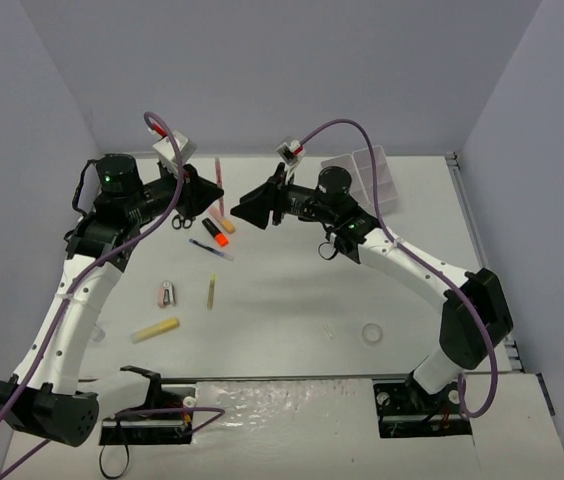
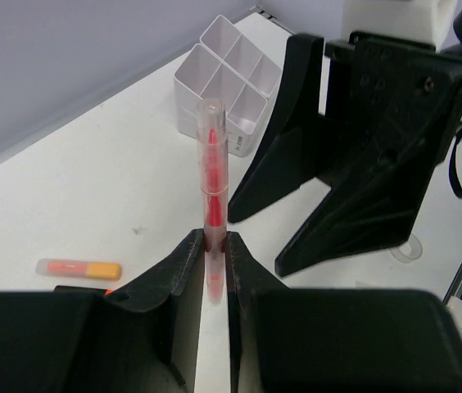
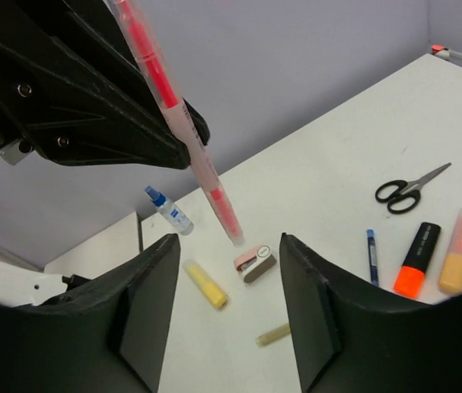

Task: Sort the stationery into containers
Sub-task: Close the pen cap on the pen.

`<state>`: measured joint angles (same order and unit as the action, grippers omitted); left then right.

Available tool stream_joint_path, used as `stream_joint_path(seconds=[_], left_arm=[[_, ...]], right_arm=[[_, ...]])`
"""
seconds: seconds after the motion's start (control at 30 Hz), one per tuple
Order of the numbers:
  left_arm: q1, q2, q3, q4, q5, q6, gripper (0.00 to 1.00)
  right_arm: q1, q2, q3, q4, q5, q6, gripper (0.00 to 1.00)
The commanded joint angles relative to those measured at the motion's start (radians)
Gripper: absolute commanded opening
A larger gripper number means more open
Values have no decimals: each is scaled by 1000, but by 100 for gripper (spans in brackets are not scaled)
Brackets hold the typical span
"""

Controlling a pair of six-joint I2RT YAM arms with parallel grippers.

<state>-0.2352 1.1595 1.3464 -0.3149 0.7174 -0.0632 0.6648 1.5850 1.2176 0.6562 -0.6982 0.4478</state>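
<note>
Pink pen (image 2: 212, 172) handover, I judge, in the air above the table's far middle.
Left gripper (image 2: 213, 246) pinches the pen; right gripper (image 3: 227, 246) gapes empty near its tip. Next likely: right closes, left releases, then to the organiser (image 2: 202, 115) at the far-right corner.

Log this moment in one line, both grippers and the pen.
left gripper: shut on pink pen | right gripper: open, holding nothing | organiser box: pen not yet in

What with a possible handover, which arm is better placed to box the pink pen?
Right, probably: organiser on its side; open right gripper faces the pink pen, which left gripper clamps.
</note>
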Motion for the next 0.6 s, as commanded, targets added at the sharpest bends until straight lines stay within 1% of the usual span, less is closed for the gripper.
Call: stream_joint_path(seconds=[0.0,0.07,0.13,0.27,0.33,0.47,0.57], left_arm=[[0,-17,72,59,16,22,0],[2,-18,72,58,15,23,0],[2,-17,67,61,18,26,0],[2,-12,60,75,43,23,0],[2,-13,58,84,46,21,0],[2,-15,61,78,39,19,0],[2,-17,62,74,39,17,0]], right_arm=[[-97,-107,85,39,-126,4,54],[-126,-115,123,34,-158,0,58],[-141,-107,172,2,-150,-30,60],[-99,-37,245,100,-174,27,63],[-89,5,280,142,-171,49,62],[-67,72,319,233,-185,121,55],[-40,103,348,240,-189,125,52]])
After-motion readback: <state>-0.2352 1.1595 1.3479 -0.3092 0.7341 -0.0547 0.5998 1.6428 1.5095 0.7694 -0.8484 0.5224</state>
